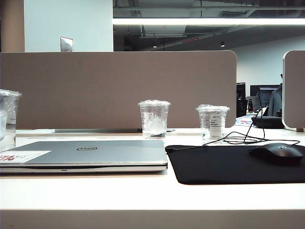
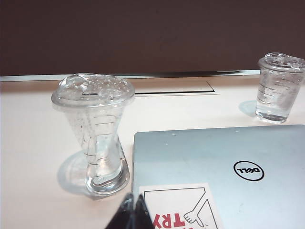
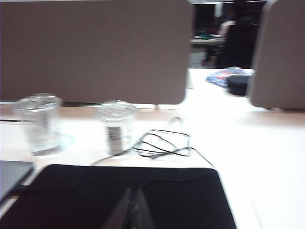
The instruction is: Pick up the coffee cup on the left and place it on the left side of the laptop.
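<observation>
The coffee cup [image 1: 7,119], tall, clear and lidded, stands upright on the desk at the far left, cut off by the picture's edge, just left of the closed silver laptop [image 1: 95,153]. In the left wrist view the coffee cup [image 2: 95,133] stands beside the laptop [image 2: 224,167], near the corner with the white sticker. My left gripper [image 2: 134,202] is shut and empty, a short way back from the cup's base. My right gripper [image 3: 132,202] is shut and empty over the black mouse pad [image 3: 124,191]. Neither gripper shows in the exterior view.
A shorter clear cup [image 1: 153,118] and a clear cup with a white label [image 1: 212,121] stand behind the laptop and the mouse pad [image 1: 228,164]. A black mouse [image 1: 279,153] and its looped cable [image 1: 238,139] lie at the right. A brown partition [image 1: 119,88] closes the back.
</observation>
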Available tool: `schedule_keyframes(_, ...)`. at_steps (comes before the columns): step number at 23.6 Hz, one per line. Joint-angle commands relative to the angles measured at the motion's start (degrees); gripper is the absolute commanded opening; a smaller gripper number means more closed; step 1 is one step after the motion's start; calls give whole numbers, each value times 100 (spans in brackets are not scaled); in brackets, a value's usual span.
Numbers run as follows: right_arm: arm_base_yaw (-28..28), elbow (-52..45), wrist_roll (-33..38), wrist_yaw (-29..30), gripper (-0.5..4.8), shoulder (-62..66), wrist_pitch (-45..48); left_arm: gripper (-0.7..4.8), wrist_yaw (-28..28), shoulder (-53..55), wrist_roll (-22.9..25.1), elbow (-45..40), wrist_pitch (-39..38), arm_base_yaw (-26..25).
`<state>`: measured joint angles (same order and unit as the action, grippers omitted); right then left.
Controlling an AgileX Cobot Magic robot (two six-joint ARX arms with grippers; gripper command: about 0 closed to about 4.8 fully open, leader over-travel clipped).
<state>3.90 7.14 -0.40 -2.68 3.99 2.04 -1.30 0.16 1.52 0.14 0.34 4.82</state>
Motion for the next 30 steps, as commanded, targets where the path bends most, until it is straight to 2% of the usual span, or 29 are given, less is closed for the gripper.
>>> schedule_keyframes(1,-188,-197,-2,-20,-1,-245,136,-5,2,0,13,22,52,-13)
schedule_keyframes(10,-208,-706,-2,-17,-1,-402,503,-5,0,0,4,22,52,-13)
schedule_keyframes(30,-208,-706,-2,-20,-1,-402,546,-5,2,0,2,22,52,-15)
